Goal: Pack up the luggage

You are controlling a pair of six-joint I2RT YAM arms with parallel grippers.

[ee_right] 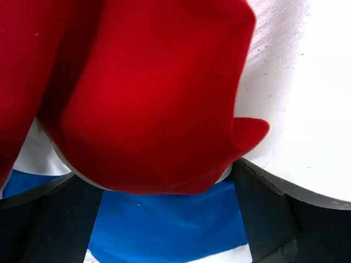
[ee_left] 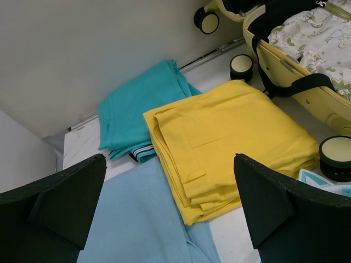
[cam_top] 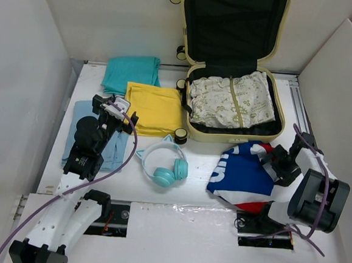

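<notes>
The pale-yellow luggage (cam_top: 190, 128) lies open at the back centre, its lid propped against the wall. A cream patterned garment (cam_top: 230, 100) lies in its base. My left gripper (cam_top: 120, 111) is open and empty. In the left wrist view (ee_left: 170, 164) it hovers over a light blue cloth (ee_left: 142, 219) and the near edge of a folded yellow cloth (ee_left: 225, 142). My right gripper (cam_top: 278, 163) is open at the right edge of a blue, red and white garment (cam_top: 246, 173). In the right wrist view (ee_right: 153, 183) that garment's fabric (ee_right: 148, 93) fills the gap between the jaws.
A folded teal shirt (cam_top: 132, 73) lies at the back left, behind the yellow cloth (cam_top: 155, 108). Teal and white cat-ear headphones (cam_top: 164, 165) lie at the front centre. The luggage wheels (ee_left: 335, 157) stand beside the yellow cloth. White walls close in both sides.
</notes>
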